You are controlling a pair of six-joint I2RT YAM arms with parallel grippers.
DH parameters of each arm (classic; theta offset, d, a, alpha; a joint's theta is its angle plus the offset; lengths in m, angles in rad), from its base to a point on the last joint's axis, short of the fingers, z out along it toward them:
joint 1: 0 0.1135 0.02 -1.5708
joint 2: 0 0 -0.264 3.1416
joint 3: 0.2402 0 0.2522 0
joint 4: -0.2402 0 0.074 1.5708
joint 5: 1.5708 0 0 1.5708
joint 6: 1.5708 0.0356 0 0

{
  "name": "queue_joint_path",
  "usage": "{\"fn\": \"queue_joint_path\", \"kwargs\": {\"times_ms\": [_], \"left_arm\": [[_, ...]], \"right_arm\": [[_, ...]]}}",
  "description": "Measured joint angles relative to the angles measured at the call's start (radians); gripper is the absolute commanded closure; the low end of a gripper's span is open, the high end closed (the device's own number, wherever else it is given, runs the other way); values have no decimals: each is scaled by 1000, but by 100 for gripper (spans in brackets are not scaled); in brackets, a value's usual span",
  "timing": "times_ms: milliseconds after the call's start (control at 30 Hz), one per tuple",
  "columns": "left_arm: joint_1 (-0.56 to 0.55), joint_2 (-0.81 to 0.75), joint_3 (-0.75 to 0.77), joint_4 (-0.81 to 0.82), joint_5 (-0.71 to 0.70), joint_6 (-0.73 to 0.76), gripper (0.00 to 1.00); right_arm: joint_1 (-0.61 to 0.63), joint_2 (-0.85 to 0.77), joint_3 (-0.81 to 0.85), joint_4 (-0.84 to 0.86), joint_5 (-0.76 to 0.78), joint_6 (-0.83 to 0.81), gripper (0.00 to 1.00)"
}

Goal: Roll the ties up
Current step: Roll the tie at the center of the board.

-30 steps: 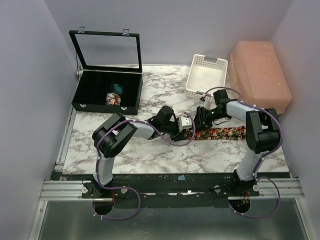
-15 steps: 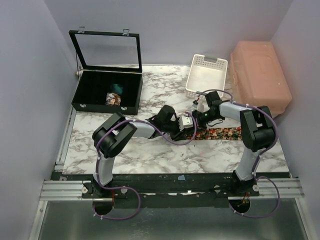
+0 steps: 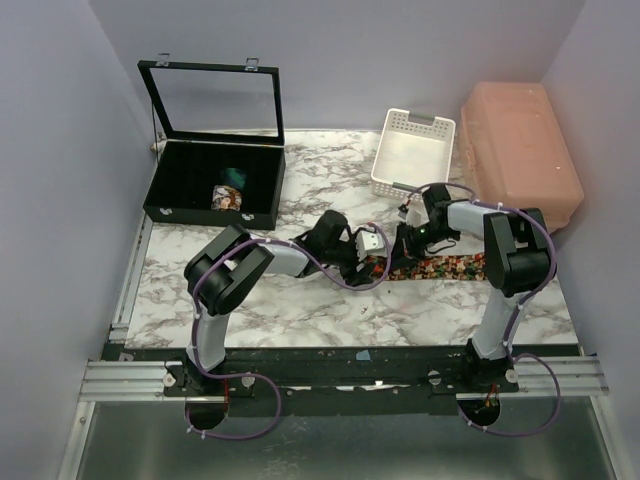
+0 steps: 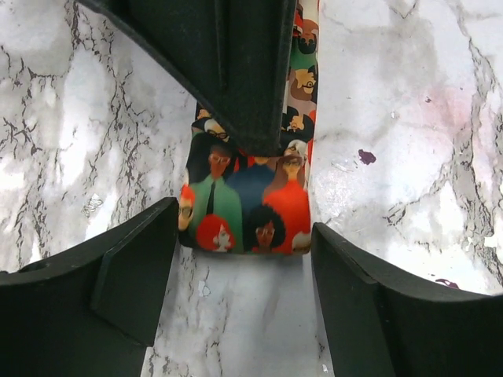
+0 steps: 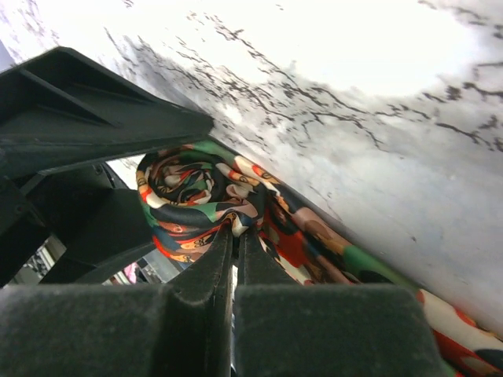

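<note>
A patterned tie (image 3: 450, 266) lies flat on the marble table, its left end wound into a small roll (image 4: 247, 208). My left gripper (image 3: 376, 262) is open, its fingers (image 4: 134, 267) on either side of the roll's end without touching it. My right gripper (image 3: 402, 250) comes from the far side and is shut, pinching the roll's outer layers (image 5: 189, 196) at its fingertips (image 5: 224, 251). A rolled patterned tie (image 3: 228, 197) and a teal one (image 3: 236, 176) sit in the black box.
The black display box (image 3: 210, 215) stands open at the back left. A white slotted basket (image 3: 415, 122) and a pink lidded container (image 3: 520, 165) stand at the back right, just behind the right arm.
My right gripper moved a little left, then back right and nearer, while its elbow swung. The left arm has barely moved. The tie stays in place.
</note>
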Motion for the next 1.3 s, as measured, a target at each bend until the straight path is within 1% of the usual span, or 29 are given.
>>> {"fn": "queue_joint_path", "kwargs": {"times_ms": [300, 433, 500, 600, 633, 667, 733, 767, 833, 900, 967, 1000, 1133, 1300], "left_arm": [[3, -11, -40, 68, 1, -7, 20], [2, -2, -24, 66, 8, -27, 20], [-1, 14, 4, 65, 11, -36, 26], [-9, 39, 47, 65, 19, -47, 56], [-13, 50, 63, 56, 24, -52, 62], [-15, 55, 69, 50, 27, -51, 66], [-18, 58, 76, 23, 25, -41, 69], [-18, 58, 76, 18, 21, -36, 70], [-7, 46, 63, 14, 14, -18, 72], [8, 22, 32, 15, -1, 2, 73], [16, -5, 0, 10, -10, 19, 74], [16, -13, -9, 8, -11, 27, 74], [16, -35, -30, -9, -18, 51, 73], [11, -35, -15, -39, -22, 73, 73]], "right_arm": [[-15, 7, 5, -34, 32, -51, 100], [-15, 19, 18, -47, 31, -58, 100], [-15, 26, 23, -53, 30, -61, 100], [-12, 41, 31, -55, 14, -61, 100], [-9, 46, 34, -53, 6, -61, 100], [-6, 55, 41, -52, 0, -61, 100], [2, 78, 71, -55, -13, -60, 99], [6, 91, 88, -61, -18, -61, 97], [13, 111, 122, -68, -24, -61, 86], [23, 122, 151, -66, -24, -69, 67], [35, 118, 163, -60, -31, -79, 55], [38, 109, 164, -58, -37, -84, 52], [38, 30, 124, -45, -51, -95, 47], [40, -63, 67, 1, -100, -36, 46]]}}
